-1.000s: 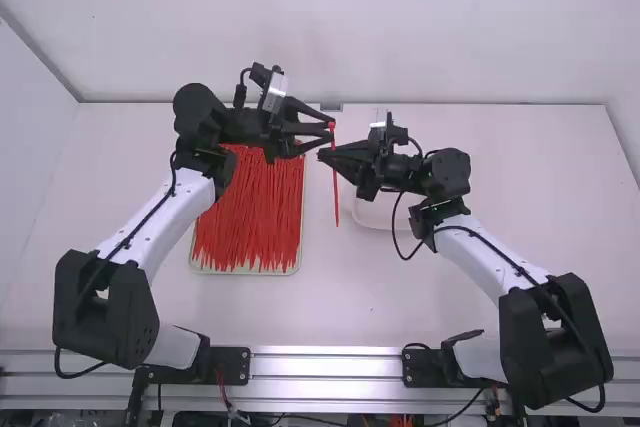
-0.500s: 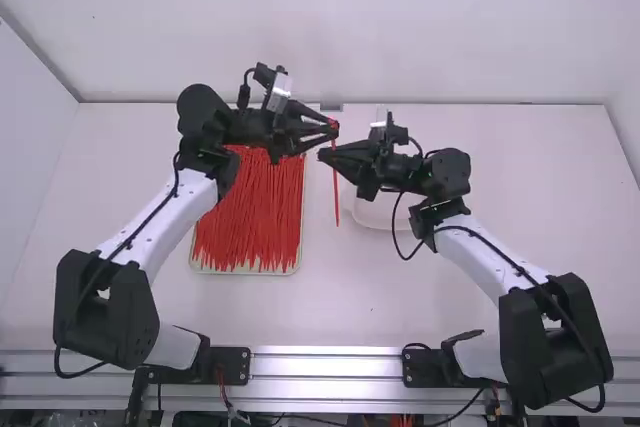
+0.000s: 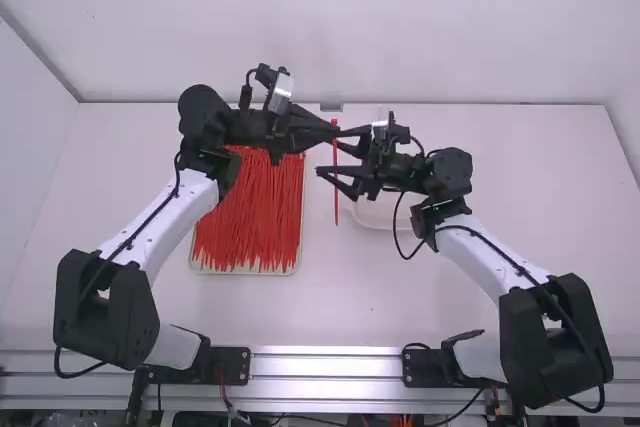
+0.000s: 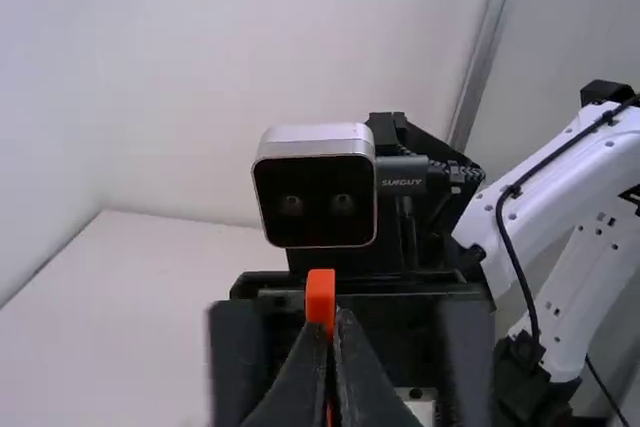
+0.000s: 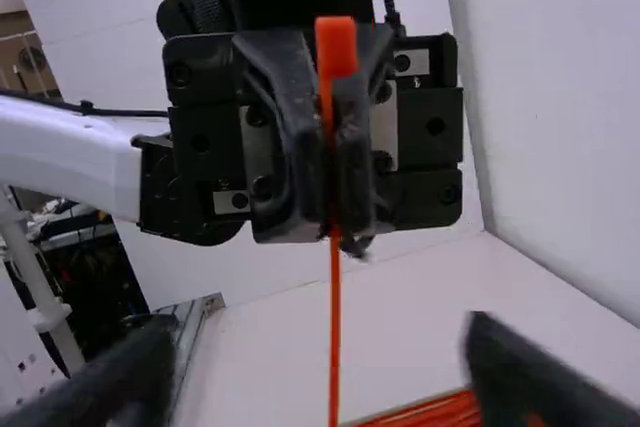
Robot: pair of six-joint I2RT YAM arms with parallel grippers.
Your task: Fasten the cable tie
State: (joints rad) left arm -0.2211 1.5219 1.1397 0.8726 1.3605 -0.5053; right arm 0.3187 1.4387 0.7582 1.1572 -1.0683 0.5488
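Observation:
A red cable tie (image 3: pixel 335 182) hangs upright above the table, between the tray and the white dish. My left gripper (image 3: pixel 333 128) is shut on its head end, seen as an orange-red block (image 4: pixel 320 295) between the shut fingertips (image 4: pixel 322 347). My right gripper (image 3: pixel 334 154) faces it from the right, open, one finger on each side of the strap and neither touching it. In the right wrist view the strap (image 5: pixel 334 347) drops from the left gripper (image 5: pixel 334 162), and my own fingers (image 5: pixel 110 382) stand wide apart at the edges.
A tray (image 3: pixel 245 270) with several red cable ties (image 3: pixel 252 207) lies under the left arm. A white dish (image 3: pixel 372 219) sits on the table below the right gripper. The table's right half and front are bare.
The left gripper, open around the tie's head a second ago, has shut on it. The right gripper, which held the tie, has opened and let go.

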